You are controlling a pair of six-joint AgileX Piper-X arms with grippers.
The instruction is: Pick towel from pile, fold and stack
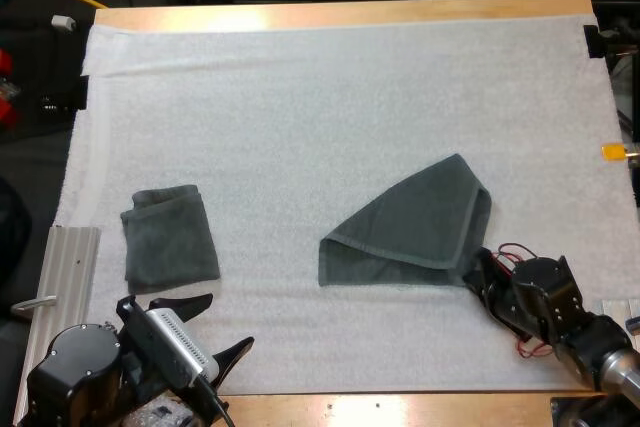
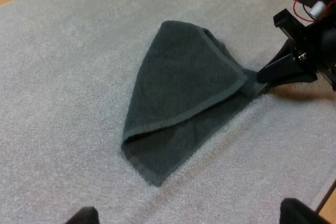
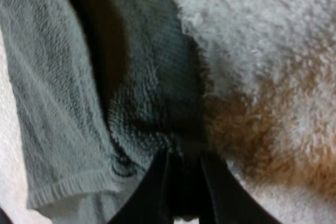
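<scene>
Left gripper [image 1: 226, 323]: arm at near-left edge, fingers wide apart, holding nothing. Right gripper [image 1: 473, 266]: arm low, reaching in from right, fingers pinched on towel [image 1: 410, 229] corner.

Readable markings: nil. I can make out no text, label, brand name, number or sign on any surface.

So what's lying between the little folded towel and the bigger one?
Only bare mat lies between the folded towel and the bigger towel; the high view shows it.
</scene>
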